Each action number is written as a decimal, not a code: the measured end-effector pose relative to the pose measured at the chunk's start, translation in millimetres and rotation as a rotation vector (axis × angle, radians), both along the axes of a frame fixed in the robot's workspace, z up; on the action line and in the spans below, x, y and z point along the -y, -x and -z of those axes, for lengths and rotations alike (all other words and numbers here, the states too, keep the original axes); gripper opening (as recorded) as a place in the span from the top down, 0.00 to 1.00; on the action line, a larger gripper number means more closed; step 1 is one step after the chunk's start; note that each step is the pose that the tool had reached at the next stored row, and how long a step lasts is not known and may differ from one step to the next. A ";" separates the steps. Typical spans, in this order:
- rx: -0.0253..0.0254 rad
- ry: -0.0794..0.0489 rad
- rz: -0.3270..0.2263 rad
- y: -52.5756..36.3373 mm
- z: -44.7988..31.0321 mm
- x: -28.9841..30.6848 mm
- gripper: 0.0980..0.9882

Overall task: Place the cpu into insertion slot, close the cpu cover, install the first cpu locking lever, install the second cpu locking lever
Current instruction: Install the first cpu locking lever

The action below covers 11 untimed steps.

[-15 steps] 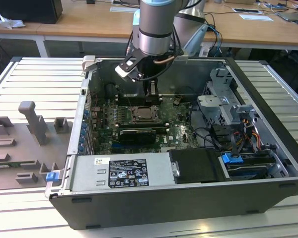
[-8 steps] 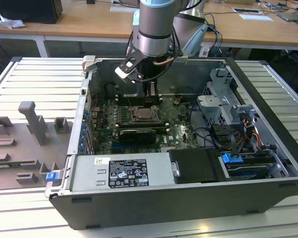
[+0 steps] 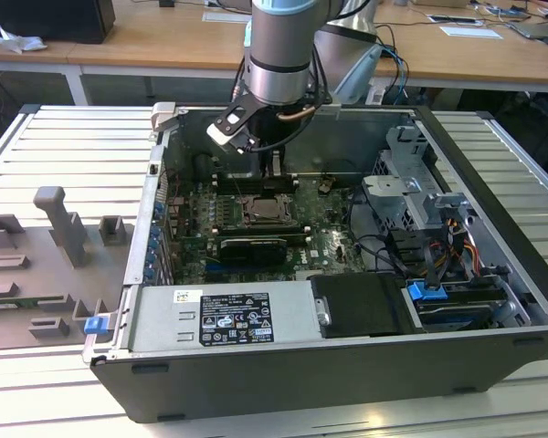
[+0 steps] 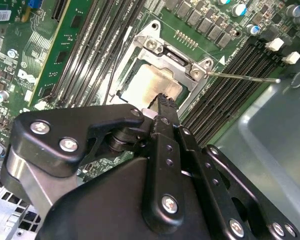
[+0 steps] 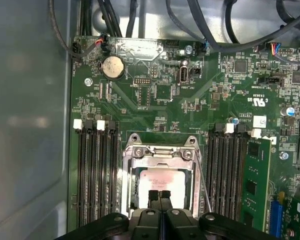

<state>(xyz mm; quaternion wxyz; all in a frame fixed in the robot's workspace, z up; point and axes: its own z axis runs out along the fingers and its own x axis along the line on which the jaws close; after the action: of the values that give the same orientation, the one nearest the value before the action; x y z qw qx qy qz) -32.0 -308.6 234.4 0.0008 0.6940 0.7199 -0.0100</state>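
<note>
Tool (image 5: 159,196): stands with its two black fingertips (image 5: 153,196) pressed together, nothing seen between them, right over the middle of the cpu (image 5: 160,179) in the first wrist view. Sits in the upper middle of the frame in the exterior view, reaching down from the arm into the open computer case (image 3: 493,173). Cannot tell whether the tips touch the chip or hang just above it.

Cpu: lies flat in the insertion slot (image 3: 272,214), a little above the frame's centre in the exterior view. Looks square, with a pale silvery-beige metal top, dull and faintly mottled. Is framed all round by the cpu cover (image 5: 160,150), a silvery metal plate with a large cut-out, lying flat around the chip, with two screw heads along one edge. Has a thin wire lever (image 5: 204,185) slanting along one side of the cover. Is flanked by long black memory slots (image 5: 97,175) on the green board (image 5: 160,100).
</note>
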 end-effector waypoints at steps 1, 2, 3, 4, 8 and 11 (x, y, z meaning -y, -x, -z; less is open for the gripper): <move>0.0010 0.000 0.000 0.5 -4.6 0.0 0.99; 0.0011 0.000 0.000 0.5 -5.6 0.0 0.99; 0.0012 -0.001 0.000 0.6 -5.8 -0.1 0.99; 0.0017 -0.001 0.000 0.6 -5.8 -0.1 0.99; 0.0017 0.000 0.000 0.6 -6.2 -0.1 0.99; 0.0018 0.000 0.000 0.6 -6.2 -0.2 0.99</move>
<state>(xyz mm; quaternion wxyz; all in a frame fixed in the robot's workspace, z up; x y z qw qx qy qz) -32.6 -308.5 240.6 0.0013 0.6939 0.7200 -0.0092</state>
